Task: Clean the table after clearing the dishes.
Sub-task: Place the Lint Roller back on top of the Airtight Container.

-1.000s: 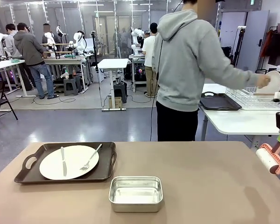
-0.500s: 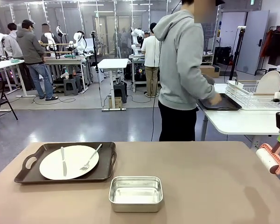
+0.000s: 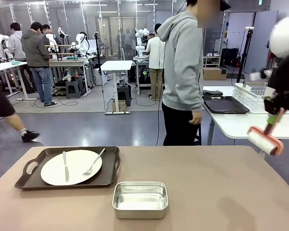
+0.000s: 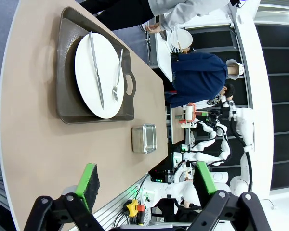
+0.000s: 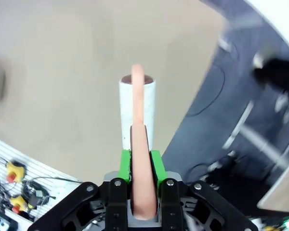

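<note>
On the tan table (image 3: 207, 183), at the left, a dark tray (image 3: 70, 168) carries a white plate (image 3: 71, 167) with a knife (image 3: 65, 166) and a fork (image 3: 94, 162). In the left wrist view the same tray (image 4: 67, 72) and plate (image 4: 98, 77) lie ahead of my open, empty left gripper (image 4: 147, 180). At the table's right edge my right gripper (image 3: 275, 113) hangs raised, shut on the pink handle of a lint roller (image 3: 264, 140). In the right wrist view the right gripper (image 5: 139, 166) clamps that handle, and the white roller (image 5: 137, 108) hangs above the table top (image 5: 62, 57).
A silver metal pan (image 3: 140, 199) sits at the front middle of the table. A person in a grey hoodie (image 3: 183, 67) stands at the far side. Beside them a white table (image 3: 241, 122) holds a dark tray (image 3: 226, 105) and a wire rack (image 3: 253, 96).
My right arm has risen and swung inward with the lint roller. The person has left the plate and tray on the white table and lowered their arm.
</note>
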